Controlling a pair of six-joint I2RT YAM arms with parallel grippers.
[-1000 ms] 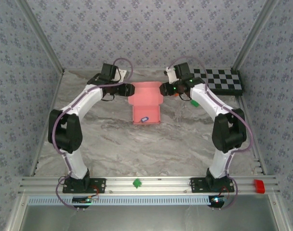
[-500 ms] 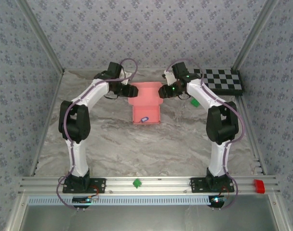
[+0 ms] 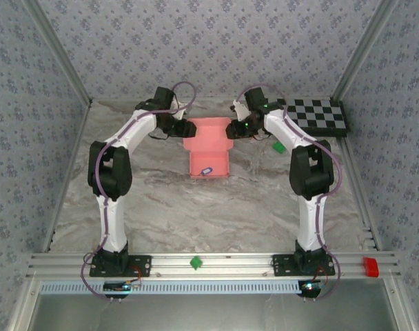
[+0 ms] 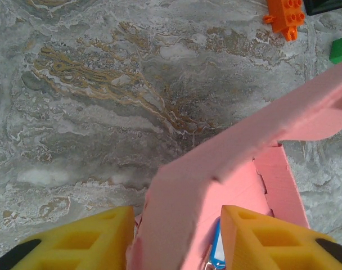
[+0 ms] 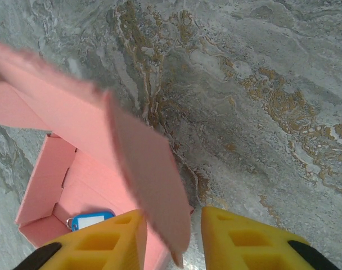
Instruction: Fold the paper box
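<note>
"Now, where is the paper box?"
"Far centre of the table, partly erected, with its side flaps raised. A blue key tag lies inside the near part."
"State of the left end effector?"
"At the box's left flap. Wrist view: yellow fingers part-open, straddling the pink card — a gap on one side."
"And the right end effector?"
"At the right flap — fingers narrow, card edge between them, not pinched. A green block lies near that arm."
</note>
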